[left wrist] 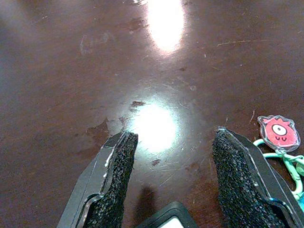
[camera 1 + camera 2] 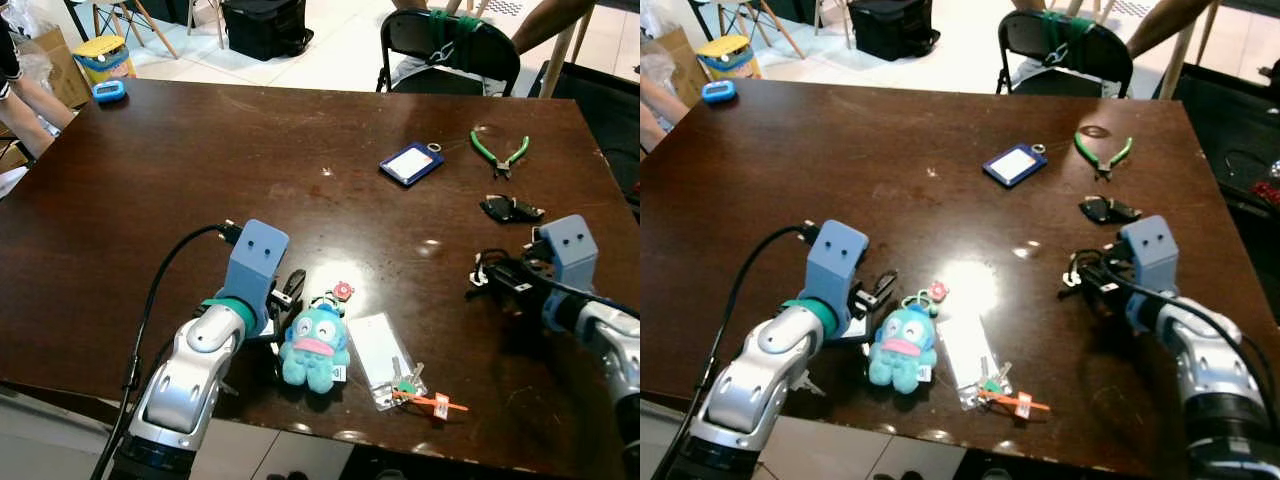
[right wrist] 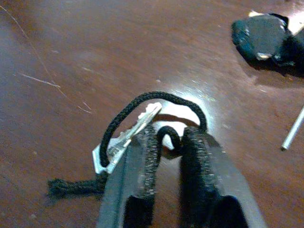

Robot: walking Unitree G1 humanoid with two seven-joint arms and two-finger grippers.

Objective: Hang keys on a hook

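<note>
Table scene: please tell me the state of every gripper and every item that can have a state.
Left gripper: open, holding nothing.
Right gripper: shut on black cord.
Key on black cord: hanging beside the fingers.
Green pliers: lying with handles spread.
Plush keychain: lying face up.

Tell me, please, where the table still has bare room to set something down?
The widest bare stretch of table runs from the blue tag to the far left corner. Another lies between the left gripper and right gripper, which pinches a key on a black cord. It is crowded around the plush toy, clear sleeve and orange-tagged keys.
</note>
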